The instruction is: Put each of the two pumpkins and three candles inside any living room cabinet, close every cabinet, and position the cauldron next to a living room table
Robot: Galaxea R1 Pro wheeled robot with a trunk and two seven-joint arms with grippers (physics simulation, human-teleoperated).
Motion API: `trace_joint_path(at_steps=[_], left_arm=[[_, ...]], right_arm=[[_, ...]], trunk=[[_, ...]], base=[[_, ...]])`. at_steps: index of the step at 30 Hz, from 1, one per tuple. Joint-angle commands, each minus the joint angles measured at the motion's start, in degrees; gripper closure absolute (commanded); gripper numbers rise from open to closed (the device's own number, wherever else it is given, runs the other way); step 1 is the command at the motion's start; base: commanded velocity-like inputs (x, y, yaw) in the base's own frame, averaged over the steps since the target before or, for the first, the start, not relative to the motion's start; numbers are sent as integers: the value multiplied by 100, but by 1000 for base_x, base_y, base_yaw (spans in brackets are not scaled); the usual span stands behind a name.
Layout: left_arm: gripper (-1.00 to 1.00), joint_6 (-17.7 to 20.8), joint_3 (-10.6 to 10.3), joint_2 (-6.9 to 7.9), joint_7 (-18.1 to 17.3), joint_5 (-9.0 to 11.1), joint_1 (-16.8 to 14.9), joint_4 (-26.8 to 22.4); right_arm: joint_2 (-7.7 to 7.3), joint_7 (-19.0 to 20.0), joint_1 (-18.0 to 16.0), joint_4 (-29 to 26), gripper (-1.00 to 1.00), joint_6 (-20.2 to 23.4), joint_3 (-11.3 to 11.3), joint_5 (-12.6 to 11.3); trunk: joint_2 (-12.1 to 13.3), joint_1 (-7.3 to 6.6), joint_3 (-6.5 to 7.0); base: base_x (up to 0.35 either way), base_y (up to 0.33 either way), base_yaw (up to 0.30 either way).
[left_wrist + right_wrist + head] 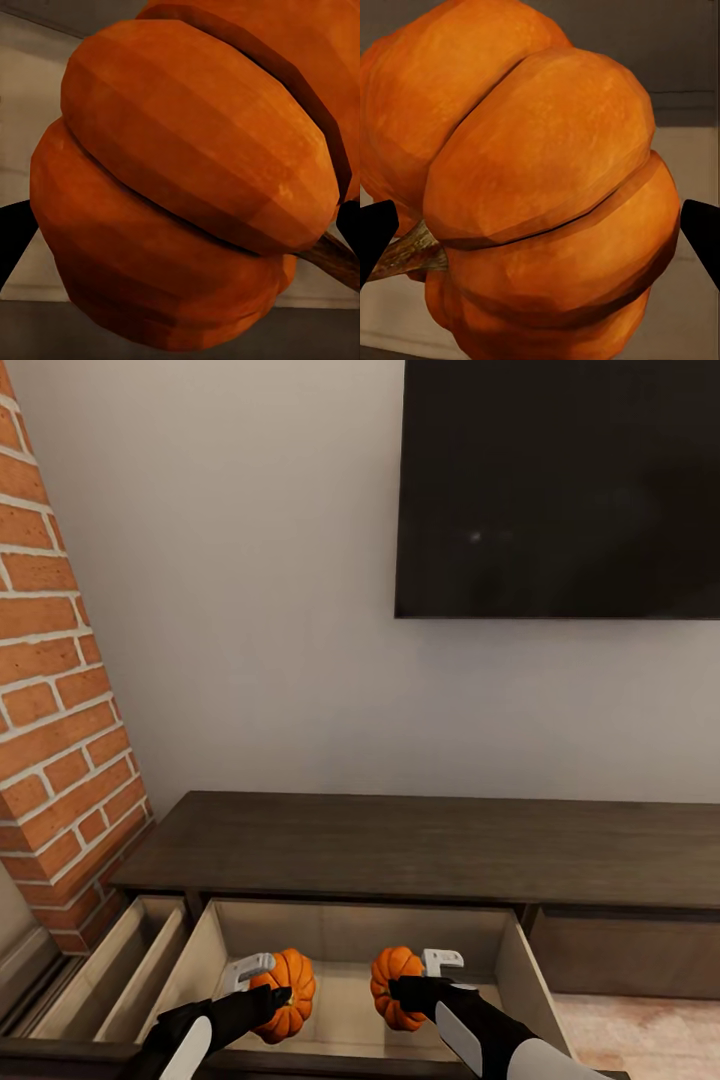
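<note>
**Both pumpkins held over open drawer**

L gripper pinches the left pumpkin, fingers closed on its sides; R gripper does the same w/ the right pumpkin. Both hang inside/above the open drawer of the cabinet, toward its front edge — can't tell if either touches the drawer floor.

Handling (judged): small, rigid, ribbed shells, prob. light; rounded skin looks smooth so could slip or roll once let go. Best hold is across the widest part w/ fingers seated in the rib grooves. Stem in the left wrist view and right wrist view sticks out sideways, so both are tipped — too thin to grab.

Surface: pale flat drawer floor, walls all round, should stop rolling. A narrower drawer also stands open at the cabinet's left end.

Room: off-white wall, black TV above, brick fireplace on left, wood floor lower right.
</note>
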Motion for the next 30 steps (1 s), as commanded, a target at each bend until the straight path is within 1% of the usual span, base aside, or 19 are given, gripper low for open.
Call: trace_joint_path(at_steps=[1,7,26,30], left_arm=[[100,17,-13,5,27,39,-2,-7],[100,10,4,8,24,40,-2,-7],[100,11,5,9,26,39,-2,-7],[100,9,6,9,27,43,-2,-7]], right_arm=[[-7,-40,-4,-13,100,18,47,-49],[-12,-34,-4,-13,100,16,47,-49],[-12,-33,-4,-13,100,24,47,-49],[-12,-33,-4,-13,100,24,47,-49]], trunk=[[-3,-1,-6],[-3,-1,-6],[-3,-1,-6],[-3,-1,-3]], base=[[13,0,0],[2,53,0],[0,4,0],[0,92,-130]])
